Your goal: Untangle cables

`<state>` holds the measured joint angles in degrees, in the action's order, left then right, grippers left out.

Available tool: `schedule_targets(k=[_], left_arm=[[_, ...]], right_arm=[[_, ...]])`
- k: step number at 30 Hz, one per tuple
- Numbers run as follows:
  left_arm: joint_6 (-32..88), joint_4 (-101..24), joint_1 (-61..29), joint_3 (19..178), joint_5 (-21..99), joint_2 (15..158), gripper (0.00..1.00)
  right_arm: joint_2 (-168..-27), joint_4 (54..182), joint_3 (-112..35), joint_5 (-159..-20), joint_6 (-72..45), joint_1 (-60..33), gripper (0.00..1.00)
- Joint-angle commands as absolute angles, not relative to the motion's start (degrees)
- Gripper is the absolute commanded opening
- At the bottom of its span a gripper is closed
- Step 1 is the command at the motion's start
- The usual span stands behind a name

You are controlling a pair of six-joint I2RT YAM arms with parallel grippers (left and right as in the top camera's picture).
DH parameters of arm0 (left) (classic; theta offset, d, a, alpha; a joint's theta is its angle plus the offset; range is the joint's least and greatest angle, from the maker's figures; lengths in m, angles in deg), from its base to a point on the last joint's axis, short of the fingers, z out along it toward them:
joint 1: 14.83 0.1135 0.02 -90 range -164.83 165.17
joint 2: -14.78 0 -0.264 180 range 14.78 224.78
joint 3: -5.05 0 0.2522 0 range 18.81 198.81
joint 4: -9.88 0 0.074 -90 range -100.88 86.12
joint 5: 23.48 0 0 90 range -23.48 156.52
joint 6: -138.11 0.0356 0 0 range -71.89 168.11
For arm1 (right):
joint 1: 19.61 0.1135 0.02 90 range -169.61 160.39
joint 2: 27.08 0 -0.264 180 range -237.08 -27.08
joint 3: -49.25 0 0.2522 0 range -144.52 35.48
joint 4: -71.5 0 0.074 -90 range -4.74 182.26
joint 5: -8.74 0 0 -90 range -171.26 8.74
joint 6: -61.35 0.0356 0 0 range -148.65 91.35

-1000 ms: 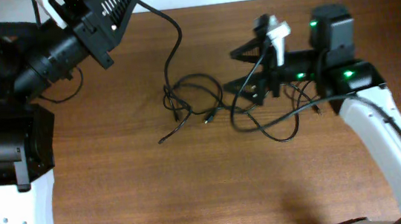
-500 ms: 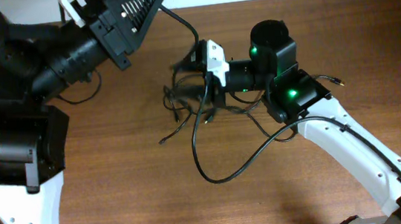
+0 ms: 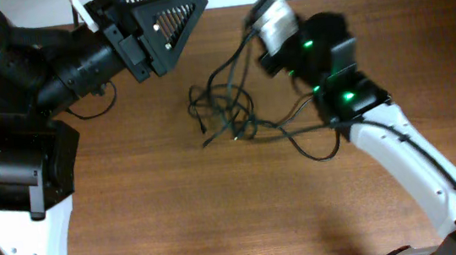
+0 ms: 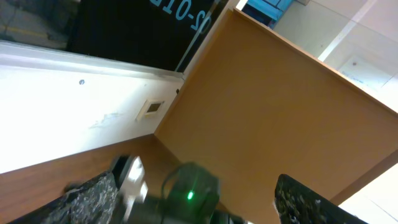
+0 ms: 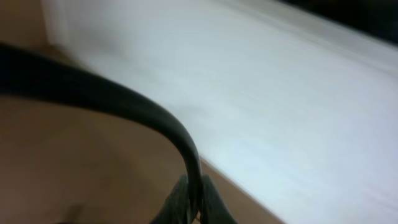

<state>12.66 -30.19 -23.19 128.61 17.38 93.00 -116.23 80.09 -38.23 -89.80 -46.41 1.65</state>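
Right wrist view, bottom centre: right tool (image 5: 190, 202) clenched on one strand of cables (image 5: 124, 101); strand arcs up and left, white wall beyond. Overhead: tangle lies on bench (image 3: 178, 218) at frame centre, strands rising toward upper right. Left tool (image 4: 196, 199) released, fingers (image 4: 87, 199) wide apart, upper left of frame, apart from cables.

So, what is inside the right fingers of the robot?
One thin black cable runs down between the right fingers, which pinch it. The fingers cover the part below, so its plug end cannot be seen.
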Motion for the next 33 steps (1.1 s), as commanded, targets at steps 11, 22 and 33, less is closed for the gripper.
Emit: schedule_targets(k=[11, 22, 33], left_arm=[[21.0, -40.0, -23.3, 129.5, 21.6, 93.9, 0.91], [55.8, -59.7, -26.7, 129.5, -7.2, 107.9, 0.99], [71.0, -72.4, -34.9, 129.5, -1.1, 111.3, 0.99]], right_arm=[[-100.6, 43.8, -38.8, -88.5, -26.8, -8.4, 0.04], [-99.8, 26.6, -38.8, -91.6, 4.9, -8.4, 0.04], [-101.0, 41.5, -38.8, -90.5, -24.1, -8.6, 0.04]])
